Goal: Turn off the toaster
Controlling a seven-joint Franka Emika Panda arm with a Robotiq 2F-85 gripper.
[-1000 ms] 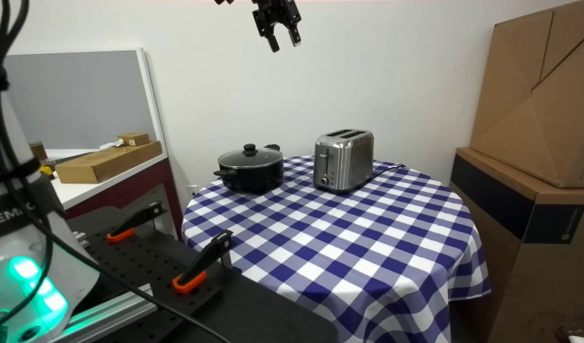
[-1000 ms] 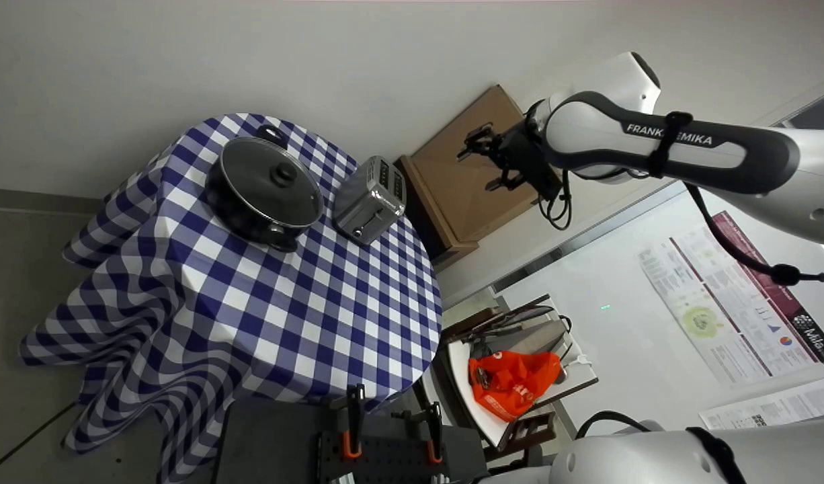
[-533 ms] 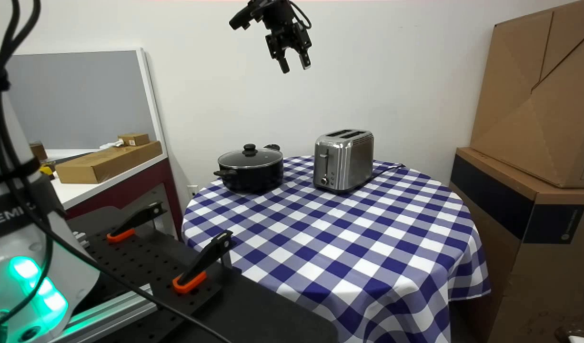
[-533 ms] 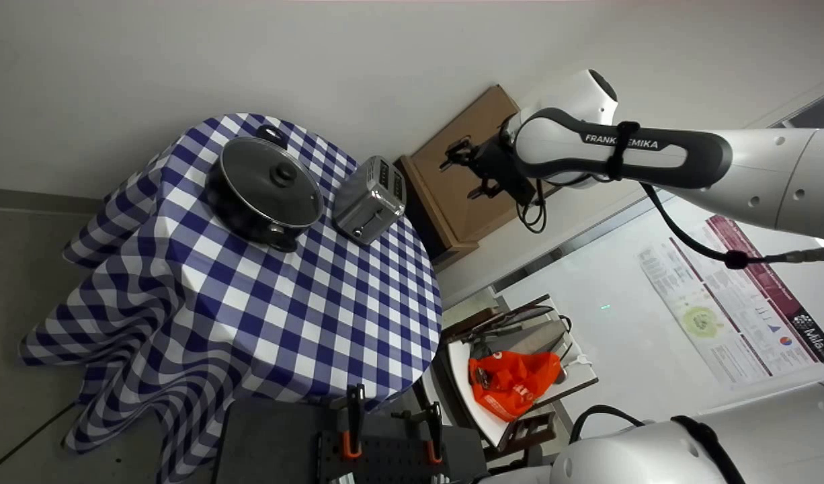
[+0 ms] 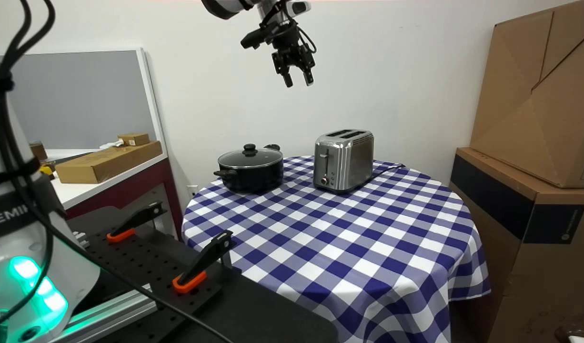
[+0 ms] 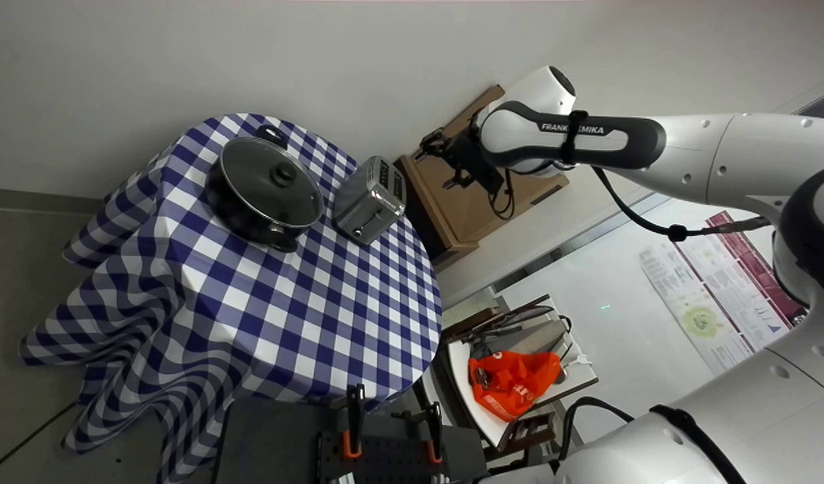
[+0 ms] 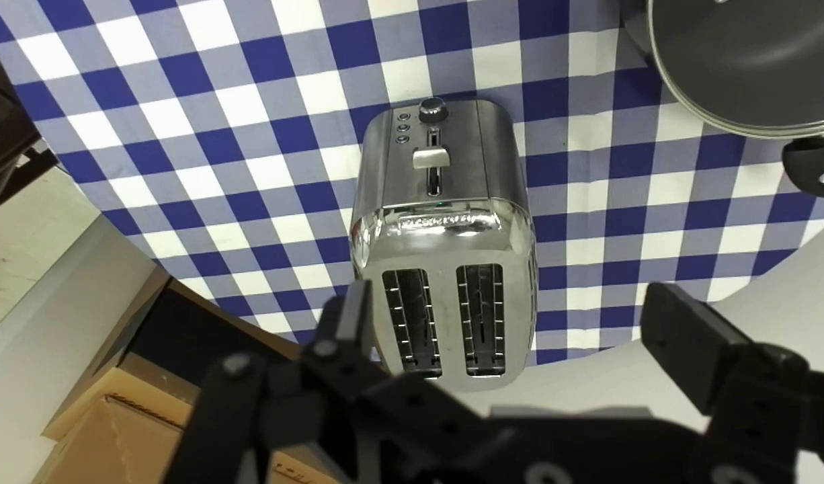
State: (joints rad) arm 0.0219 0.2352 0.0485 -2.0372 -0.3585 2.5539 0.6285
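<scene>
The silver toaster stands upright on the table, also seen in an exterior view. In the wrist view the toaster shows its two slots, which look empty. Its front has a lever, a black-and-silver knob and several small buttons. In an exterior view the lever sits near the top of its slot. My gripper is open and empty, high above the table and apart from the toaster. It also shows in an exterior view and the wrist view.
A black lidded pot stands beside the toaster. A power cord runs behind the toaster. The round table has a checkered cloth. Large cardboard boxes stand past the table. Clamps sit on the black robot base.
My gripper has moved down and toward the table, coming closer to the toaster in both exterior views. It stays open. The toaster and pot have not moved.
</scene>
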